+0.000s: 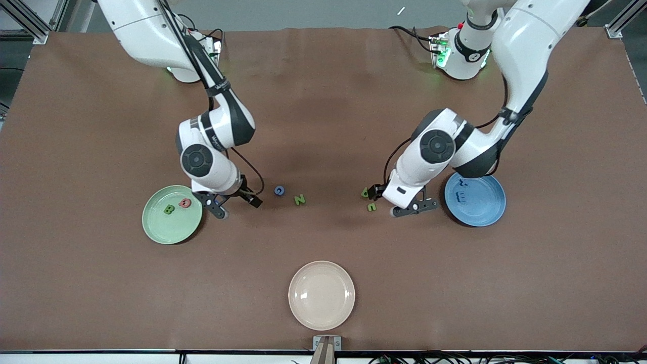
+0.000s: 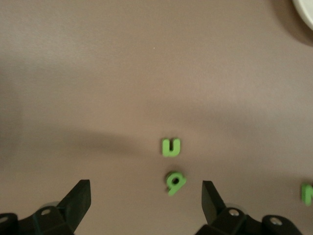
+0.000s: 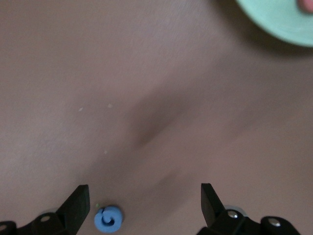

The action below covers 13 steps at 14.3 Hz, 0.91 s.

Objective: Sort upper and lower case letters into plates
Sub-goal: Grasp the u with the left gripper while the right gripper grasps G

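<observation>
Jaws wide open, empty, on both: right gripper (image 1: pixel 236 203) over table between green plate (image 1: pixel 156 230) and blue G (image 1: pixel 279 190); left gripper (image 1: pixel 402 202) beside green u (image 1: pixel 371 207), near blue plate (image 1: pixel 485 215).

We look down past the left gripper (image 2: pixel 145 196), whose two dark fingers (image 2: pixel 78 198) stand wide apart with nothing held between them. A green u (image 2: pixel 171 147) lies flat on the table, and a green 9-like letter (image 2: pixel 175 182) lies just beside it, apart from it, closer to the fingertips. Part of another green letter (image 2: pixel 307 193) shows at the picture's edge, and a sliver of a pale plate (image 2: pixel 305 10) sits in one corner.
</observation>
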Each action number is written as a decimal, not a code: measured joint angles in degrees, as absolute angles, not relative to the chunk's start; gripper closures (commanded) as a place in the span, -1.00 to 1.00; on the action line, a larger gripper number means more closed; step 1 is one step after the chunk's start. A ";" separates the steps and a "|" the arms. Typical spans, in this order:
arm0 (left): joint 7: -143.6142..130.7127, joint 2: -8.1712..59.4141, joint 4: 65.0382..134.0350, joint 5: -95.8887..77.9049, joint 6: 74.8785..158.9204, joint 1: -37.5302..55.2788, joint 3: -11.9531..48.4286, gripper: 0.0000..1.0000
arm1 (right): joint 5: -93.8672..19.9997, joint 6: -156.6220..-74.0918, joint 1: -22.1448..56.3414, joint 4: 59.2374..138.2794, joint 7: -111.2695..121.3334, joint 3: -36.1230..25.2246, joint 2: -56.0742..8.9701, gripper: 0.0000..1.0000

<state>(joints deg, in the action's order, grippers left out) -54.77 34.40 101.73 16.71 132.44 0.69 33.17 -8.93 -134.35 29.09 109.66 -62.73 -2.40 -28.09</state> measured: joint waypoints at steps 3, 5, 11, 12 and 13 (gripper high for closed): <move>-61.44 38.32 96.81 16.72 132.43 8.83 26.80 -0.99 | -8.94 -139.78 33.02 111.45 -67.73 -2.43 -29.02 -1.00; -63.45 40.54 94.72 16.72 132.38 12.05 24.50 -0.99 | -8.94 -142.70 34.95 111.91 -69.67 -2.43 -30.35 -0.98; -63.96 44.37 93.61 16.74 132.36 13.53 22.51 -0.68 | -8.94 -147.79 36.98 111.97 -71.59 -2.67 -34.26 -0.48; -63.96 44.72 93.42 16.75 132.37 13.90 21.91 -0.58 | -8.93 -147.87 37.13 111.91 -71.68 -2.77 -34.43 -0.31; -63.96 44.99 93.19 16.75 132.37 14.39 21.30 -0.53 | -8.93 -147.87 37.20 111.79 -71.70 -2.87 -34.37 -0.07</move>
